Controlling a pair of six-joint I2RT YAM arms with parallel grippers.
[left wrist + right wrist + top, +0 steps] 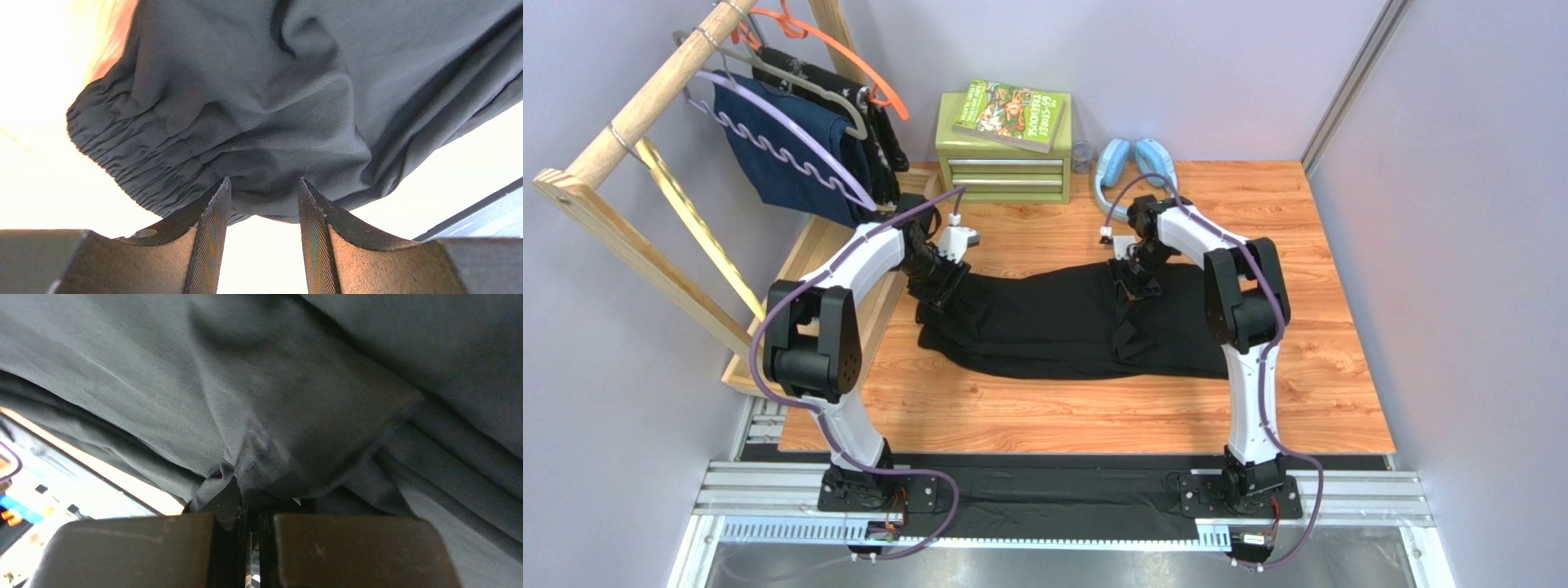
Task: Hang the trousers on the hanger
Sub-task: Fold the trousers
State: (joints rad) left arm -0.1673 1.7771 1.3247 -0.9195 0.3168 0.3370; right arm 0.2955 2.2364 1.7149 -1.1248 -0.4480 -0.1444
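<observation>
The black trousers (1063, 331) lie crumpled across the middle of the wooden table. My left gripper (940, 288) hovers over their left end. In the left wrist view it (263, 184) stands open, its tips just at the edge of the gathered waistband (141, 159), with nothing pinched between them. My right gripper (1133, 279) sits near the trousers' upper middle. In the right wrist view it (248, 499) is shut on a pulled-up fold of the black fabric (307, 416). The lavender hanger (795, 145) hangs on the rack at the back left, apart from both grippers.
A wooden rack (634, 116) leans at the left, carrying a navy garment (787, 172), an orange hanger (854, 61) and dark clothes. A green drawer box (1004, 172) with a book (1014, 113) and blue headphones (1136, 159) stand at the back.
</observation>
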